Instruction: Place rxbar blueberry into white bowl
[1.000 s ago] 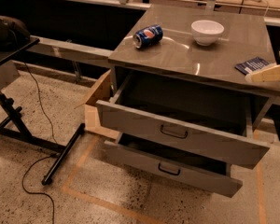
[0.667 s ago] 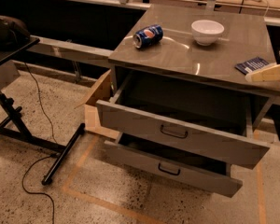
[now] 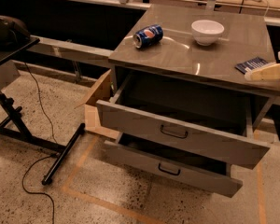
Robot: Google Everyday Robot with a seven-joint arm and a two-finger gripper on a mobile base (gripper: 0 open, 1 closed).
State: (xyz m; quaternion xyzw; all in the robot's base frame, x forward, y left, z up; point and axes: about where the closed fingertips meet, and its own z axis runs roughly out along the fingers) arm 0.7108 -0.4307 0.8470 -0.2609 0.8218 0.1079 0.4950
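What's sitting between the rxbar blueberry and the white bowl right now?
Nothing: the camera view shows only bare cabinet top between the rxbar blueberry and the white bowl. The gripper is at the right edge, just beside the bar.

The worktop [image 3: 186,59] is smooth and grey, with a soft sheen that throws back pale light; whether it is metal or laminate cannot be told. Near its middle the white bowl [image 3: 207,31] is glossy, like glazed ceramic. Toward the left edge lies a can [image 3: 148,36] of shiny printed metal. At the right edge the rxbar blueberry [image 3: 252,64] has a dark, faintly shiny wrapper. Just beside it is the gripper [image 3: 265,72], cream and matt, like plastic. Below the front edge, the two drawers [image 3: 177,134] look like matt grey painted metal. The floor [image 3: 144,199] is speckled polished stone.
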